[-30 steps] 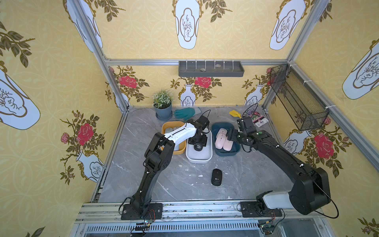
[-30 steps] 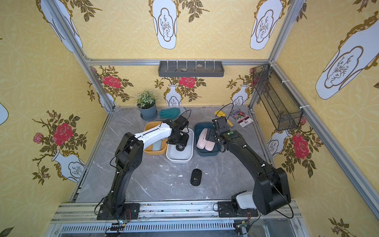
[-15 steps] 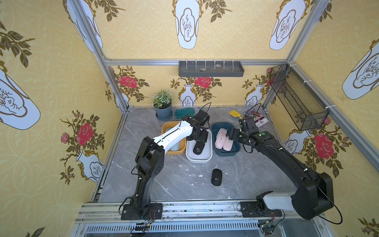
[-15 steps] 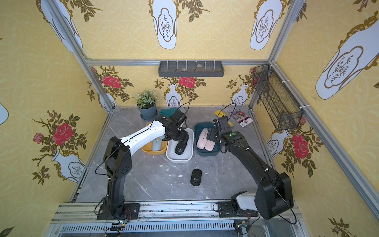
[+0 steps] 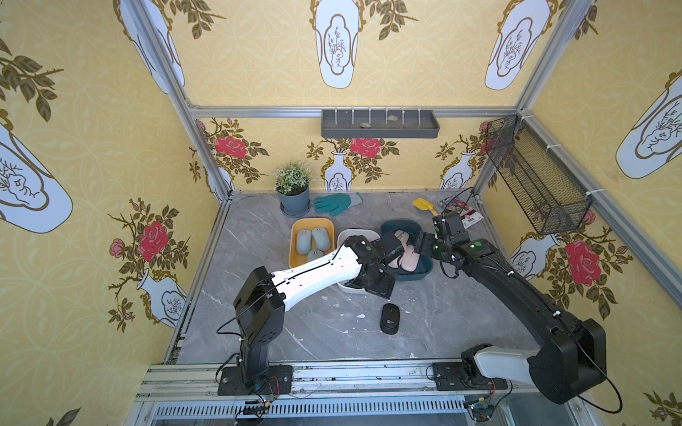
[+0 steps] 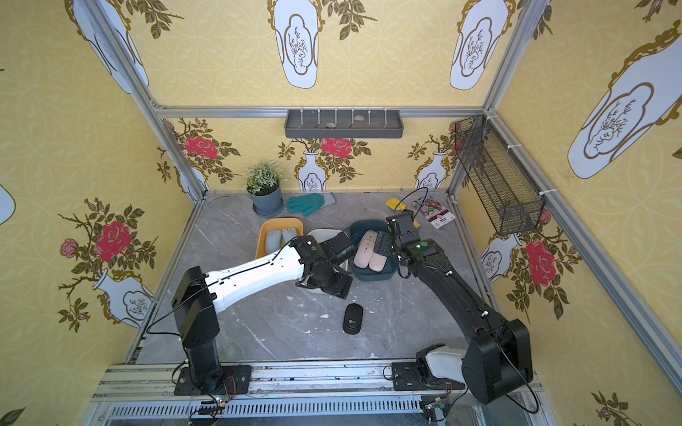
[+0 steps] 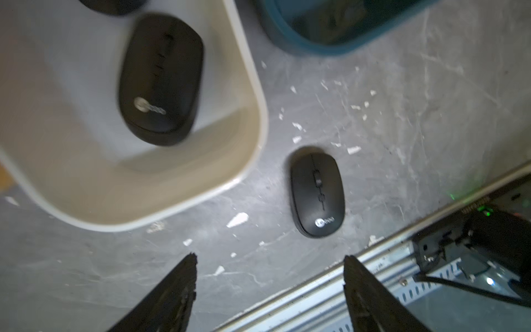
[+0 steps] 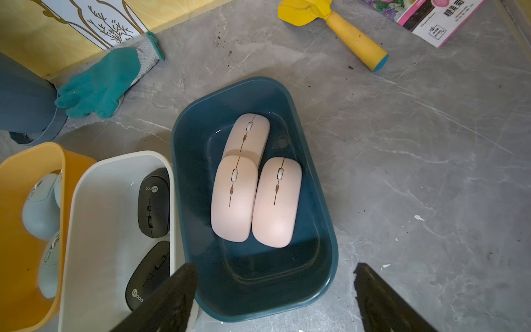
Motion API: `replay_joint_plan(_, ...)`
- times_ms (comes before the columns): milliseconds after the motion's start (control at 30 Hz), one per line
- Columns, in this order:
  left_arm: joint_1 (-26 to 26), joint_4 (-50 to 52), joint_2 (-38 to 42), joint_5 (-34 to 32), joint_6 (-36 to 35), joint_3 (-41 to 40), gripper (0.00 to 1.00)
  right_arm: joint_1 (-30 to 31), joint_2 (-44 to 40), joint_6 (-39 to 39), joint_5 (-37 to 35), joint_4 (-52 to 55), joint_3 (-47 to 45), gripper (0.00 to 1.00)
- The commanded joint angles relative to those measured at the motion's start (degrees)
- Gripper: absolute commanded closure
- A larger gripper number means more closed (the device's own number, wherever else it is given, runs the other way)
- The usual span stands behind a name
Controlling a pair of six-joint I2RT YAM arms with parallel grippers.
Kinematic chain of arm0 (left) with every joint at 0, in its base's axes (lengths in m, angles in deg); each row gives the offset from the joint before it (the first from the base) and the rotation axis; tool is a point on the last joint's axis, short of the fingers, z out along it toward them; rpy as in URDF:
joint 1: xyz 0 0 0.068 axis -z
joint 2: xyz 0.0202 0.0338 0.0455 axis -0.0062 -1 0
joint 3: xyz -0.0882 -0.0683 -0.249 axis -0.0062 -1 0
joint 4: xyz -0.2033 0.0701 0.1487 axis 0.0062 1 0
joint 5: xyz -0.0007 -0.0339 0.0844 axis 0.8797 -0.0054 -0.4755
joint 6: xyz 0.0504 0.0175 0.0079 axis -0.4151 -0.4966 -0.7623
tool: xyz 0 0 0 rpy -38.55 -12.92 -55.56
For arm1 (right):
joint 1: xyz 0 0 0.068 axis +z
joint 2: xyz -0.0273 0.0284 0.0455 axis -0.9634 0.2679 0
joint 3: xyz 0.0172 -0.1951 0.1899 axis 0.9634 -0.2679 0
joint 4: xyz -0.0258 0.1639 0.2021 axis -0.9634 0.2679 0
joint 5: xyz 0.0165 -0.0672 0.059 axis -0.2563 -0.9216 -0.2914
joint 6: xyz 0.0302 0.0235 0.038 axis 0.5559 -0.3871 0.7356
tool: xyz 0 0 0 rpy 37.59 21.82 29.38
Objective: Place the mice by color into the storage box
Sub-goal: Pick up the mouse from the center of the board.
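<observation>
Sorting stands one item short of complete, judging by the bins.

- Yellow bin [image 5: 312,220]: three pale blue mice [image 5: 320,238], close together.
- White bin [image 7: 253,115]: two black mice [image 8: 153,202], flat on its floor, with room left beside them.
- Teal bin [image 8: 327,218]: three pink mice [image 8: 234,198], packed close and touching.
- Loose item: last black mouse [image 7: 317,192], right way up on the marble table [image 5: 313,332], near the white bin's front rim but apart from it.
- Left gripper [image 7: 270,257]: jaws spread with nothing between them. It hovers over the table by the white bin's near corner, and the loose mouse lies just ahead of it.
- Right gripper [image 8: 274,265]: jaws spread and empty, above the teal bin's near end.
- Step in hand: probably the left arm's reach for the last black mouse.
- Next move calls for lining the jaws across the mouse's narrow width and lowering until the tips flank its sides. Then comes closing low on the smooth domed shell, lifting clear of the white rim, and setting it down in the free space.
</observation>
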Motion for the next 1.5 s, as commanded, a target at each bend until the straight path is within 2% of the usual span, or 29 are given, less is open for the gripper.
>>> replay_joint_plan(0,2.4,-1.1,-2.1,3.0,5.1,-1.2,0.19,0.0,-1.2,0.4,-2.4,0.8,-0.2,0.11)
replay_joint_plan(300,5.5,-6.0,-8.8,7.6,7.8,-1.0,0.18,-1.4,-4.8,3.0,-7.4,5.2,-2.2,0.05)
replay_joint_plan(500,6.2,-5.1,-10.7,7.8,8.8,0.0,0.21,-4.0,-8.5,3.8,-6.3,5.5,-4.3,0.03)
replay_joint_plan(767,7.1,-5.5,-13.2,8.0,10.6,0.2,0.25,-4.3,-10.2,3.2,-4.9,6.0,-5.5,0.03)
replay_joint_plan(1233,7.5,-2.2,-18.3,6.5,10.7,4.7,0.23,-4.5,-14.6,4.1,-4.2,7.0,-7.1,0.02)
replay_joint_plan(1467,7.5,-2.5,-20.0,7.0,11.2,3.3,0.24,-4.5,-14.9,4.4,-3.6,7.3,-7.4,0.02)
